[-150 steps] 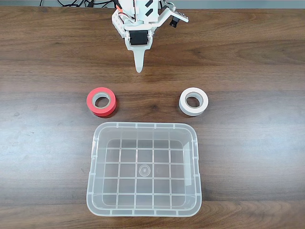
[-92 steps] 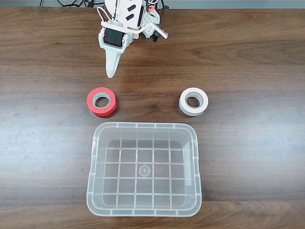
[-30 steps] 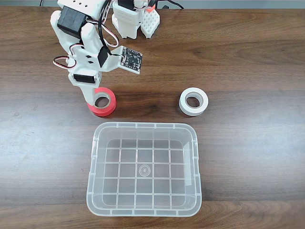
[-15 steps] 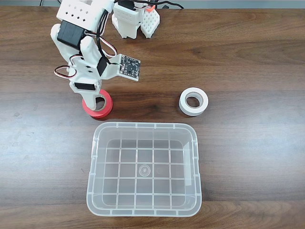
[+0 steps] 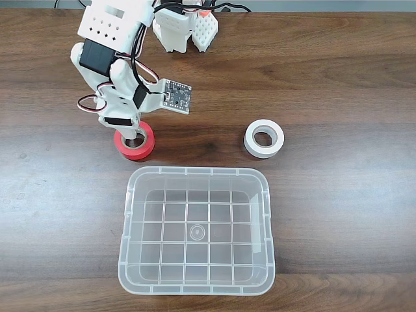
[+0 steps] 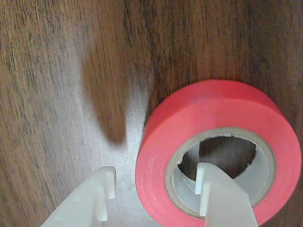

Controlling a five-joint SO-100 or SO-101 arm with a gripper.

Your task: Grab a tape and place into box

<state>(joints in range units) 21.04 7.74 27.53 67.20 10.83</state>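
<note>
Straddling the tape's (image 6: 218, 156) wall, the gripper (image 6: 156, 182) stood with fingers apart: one inside the grey core, one outside. Tape lay flat beyond the box's (image 5: 133, 188) far left corner.

Overhead table (image 5: 338, 78) view — wrist close-up.

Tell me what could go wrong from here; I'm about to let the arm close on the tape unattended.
The pincer straddles only one wall of the red ring-shaped tape roll, one finger inside the grey core, so the roll may tilt or slip. Carrying it over, it could catch the rim of the clear plastic box close by.
</note>
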